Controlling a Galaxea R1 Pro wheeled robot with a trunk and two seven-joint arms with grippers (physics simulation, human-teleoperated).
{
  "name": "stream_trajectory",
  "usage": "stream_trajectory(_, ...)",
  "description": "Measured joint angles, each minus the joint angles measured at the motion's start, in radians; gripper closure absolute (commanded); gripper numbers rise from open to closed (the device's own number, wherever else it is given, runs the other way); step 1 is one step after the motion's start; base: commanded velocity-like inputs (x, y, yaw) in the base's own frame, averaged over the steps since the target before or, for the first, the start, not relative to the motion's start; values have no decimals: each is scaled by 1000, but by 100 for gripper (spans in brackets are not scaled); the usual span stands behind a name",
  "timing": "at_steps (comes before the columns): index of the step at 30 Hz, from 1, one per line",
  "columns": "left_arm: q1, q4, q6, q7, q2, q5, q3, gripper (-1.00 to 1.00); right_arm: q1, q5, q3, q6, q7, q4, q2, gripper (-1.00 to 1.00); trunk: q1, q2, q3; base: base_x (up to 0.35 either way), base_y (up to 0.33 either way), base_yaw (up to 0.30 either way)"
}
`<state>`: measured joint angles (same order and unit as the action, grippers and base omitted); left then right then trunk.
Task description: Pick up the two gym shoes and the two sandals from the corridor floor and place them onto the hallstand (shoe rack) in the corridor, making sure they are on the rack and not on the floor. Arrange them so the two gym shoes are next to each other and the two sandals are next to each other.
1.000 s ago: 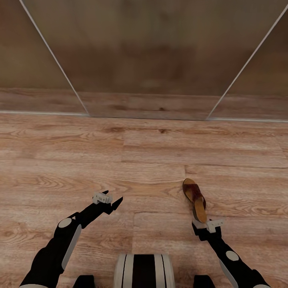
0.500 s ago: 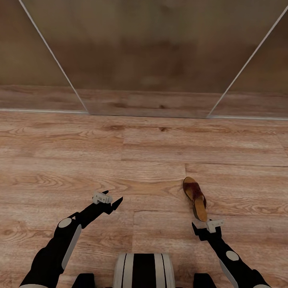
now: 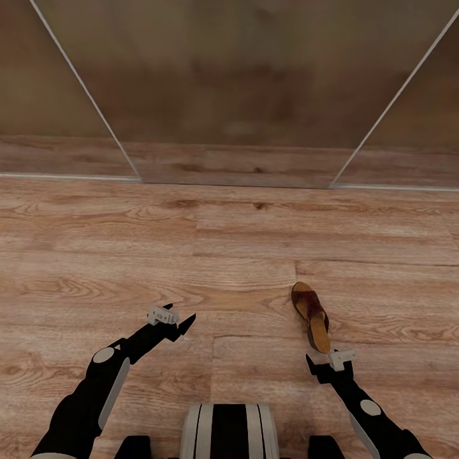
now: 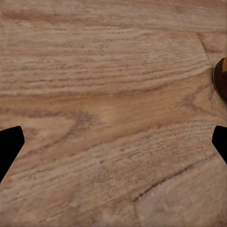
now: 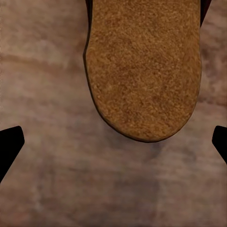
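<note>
Brown sandal (image 3: pixel 311 316) — flat on floor (image 3: pixel 191 255).

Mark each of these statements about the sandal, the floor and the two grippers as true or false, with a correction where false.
1. One sandal lies on the wood floor. True.
2. The right gripper is shut on the sandal. False: it is open, just short of the sandal's heel end, holding nothing.
3. The left gripper is open and holds nothing. True.
4. The sandal lies in front of the left arm. False: it lies ahead of the right gripper, on the robot's right.
5. In the right wrist view, the sandal's tan insole lies ahead of the open fingertips. True.
</note>
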<state>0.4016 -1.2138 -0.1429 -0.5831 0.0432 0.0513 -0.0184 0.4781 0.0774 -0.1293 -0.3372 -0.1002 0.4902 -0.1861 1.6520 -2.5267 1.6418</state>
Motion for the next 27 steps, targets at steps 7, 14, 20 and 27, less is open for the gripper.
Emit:
stream_trajectory(7, 0, 1, 0, 0, 0, 0, 0, -100, 0, 0, 0, 0, 0, 0, 0, -100, 0, 0, 0, 28, 0, 0)
stream_trajectory(14, 0, 1, 1, 1, 0, 0, 0, -100, 0, 0, 0, 0, 0, 0, 0, -100, 0, 0, 0, 69, 0, 0)
stream_trajectory(20, 0, 2, 1, 1, 0, 0, 0, -100, 0, 0, 0, 0, 0, 0, 0, -100, 0, 0, 0, 10, 0, 0)
stream_trajectory(27, 0, 3, 1, 1, 0, 0, 0, -100, 0, 0, 0, 0, 0, 0, 0, -100, 0, 0, 0, 15, 0, 0)
